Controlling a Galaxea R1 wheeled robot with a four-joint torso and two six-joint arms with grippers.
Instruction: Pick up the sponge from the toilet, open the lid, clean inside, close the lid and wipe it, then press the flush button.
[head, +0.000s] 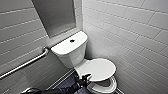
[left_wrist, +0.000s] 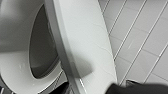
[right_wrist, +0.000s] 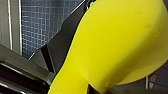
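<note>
Toilet (head: 72, 53) of white glossy ceramic, with a rounded rectangular tank and an oval bowl, stands in a corner of white-tiled walls. The small round dark flush button (head: 72, 40) sits at the centre of the toilet's tank top. The smooth white glossy oval lid (head: 100, 68) is tilted partway up, with a gap between it and the toilet seat below. The black left gripper (head: 83, 78) is at the lid's side rim; whether it is clamped there cannot be told. The right gripper (right_wrist: 100, 86) is clenched on the bright yellow foam sponge (right_wrist: 117, 42), with small blue mosaic tiles (right_wrist: 42, 22) behind it; the sponge's place relative to the toilet cannot be told. A metal grab bar (head: 25, 63) runs along the wall beside the toilet's tank.
</note>
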